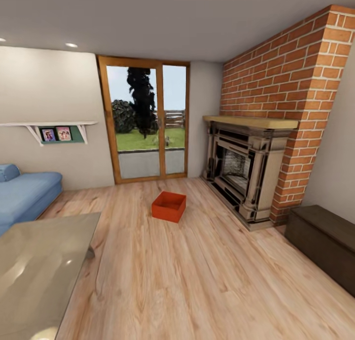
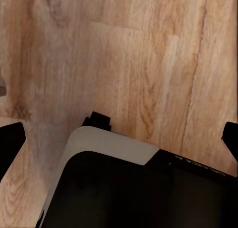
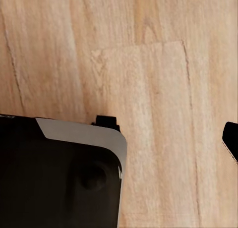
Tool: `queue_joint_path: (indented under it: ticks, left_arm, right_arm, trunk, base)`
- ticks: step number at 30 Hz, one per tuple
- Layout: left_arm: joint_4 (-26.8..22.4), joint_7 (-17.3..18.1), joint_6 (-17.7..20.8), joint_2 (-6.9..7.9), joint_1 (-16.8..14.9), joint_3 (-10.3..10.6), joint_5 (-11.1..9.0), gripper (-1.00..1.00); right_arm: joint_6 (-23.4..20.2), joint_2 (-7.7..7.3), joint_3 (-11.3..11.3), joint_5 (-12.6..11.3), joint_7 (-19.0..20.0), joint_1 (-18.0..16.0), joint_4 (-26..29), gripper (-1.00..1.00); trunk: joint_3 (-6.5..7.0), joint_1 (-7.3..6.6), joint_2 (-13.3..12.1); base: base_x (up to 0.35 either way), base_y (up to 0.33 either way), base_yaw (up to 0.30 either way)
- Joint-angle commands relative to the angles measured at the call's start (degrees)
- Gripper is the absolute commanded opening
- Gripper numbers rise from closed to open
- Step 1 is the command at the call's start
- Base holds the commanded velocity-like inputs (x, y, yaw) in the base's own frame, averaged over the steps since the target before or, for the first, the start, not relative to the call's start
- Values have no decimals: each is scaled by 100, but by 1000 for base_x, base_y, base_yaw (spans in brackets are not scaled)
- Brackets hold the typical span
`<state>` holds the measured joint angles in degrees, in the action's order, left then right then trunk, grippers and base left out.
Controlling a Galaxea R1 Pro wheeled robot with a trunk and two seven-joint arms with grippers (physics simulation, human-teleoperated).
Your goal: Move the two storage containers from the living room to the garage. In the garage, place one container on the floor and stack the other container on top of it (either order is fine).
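Sofa [image 1: 24,194] and bench [image 1: 323,239] cut by edges.

The storage container [image 1: 169,206] looks like smooth matt orange-red plastic. It sits on a light wood plank floor [image 1: 197,281] with visible grain. The fireplace [image 1: 296,84] is rough red brick; the low table [image 1: 34,271] has a glossy, reflective top.

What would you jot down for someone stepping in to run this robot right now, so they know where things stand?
Left gripper: fingertips wide apart over bare wood floor, nothing held. Right gripper: one fingertip at the frame edge, open or shut unclear, nothing seen between the fingers.
One orange-red storage container sits on the living-room floor between the glass door and the brick fireplace, untouched.
Done: nothing yet.
Left: drive up to it, find the second container, carry both to the garage and stack them.
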<state>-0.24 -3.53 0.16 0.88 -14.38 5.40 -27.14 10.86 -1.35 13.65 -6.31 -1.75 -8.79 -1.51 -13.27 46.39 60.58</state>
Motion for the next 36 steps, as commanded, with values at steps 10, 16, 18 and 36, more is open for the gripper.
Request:
queue_joint_path:
  ticks: [10,16,18,36]
  left_arm:
    - [-3,-16,2,0,-3,49,-46,100]
    - [-3,-16,2,0,-3,49,-46,100]
    - [-3,-16,2,0,-3,49,-46,100]
    - [-3,-16,2,0,-3,49,-46,100]
  right_arm:
    - [78,-18,51,-27,50,-9,0,100]
    - [51,2,57,-20,19,-9,1,100]
    - [28,10,61,-32,17,-9,1,100]
    - [21,3,56,-44,-3,-9,2,100]
  trunk:
    - [-7,4,4]
    - [-7,4,4]
    - [-7,4,4]
    - [-7,4,4]
  base:
    - [322,0,0]
    - [322,0,0]
    - [322,0,0]
    - [322,0,204]
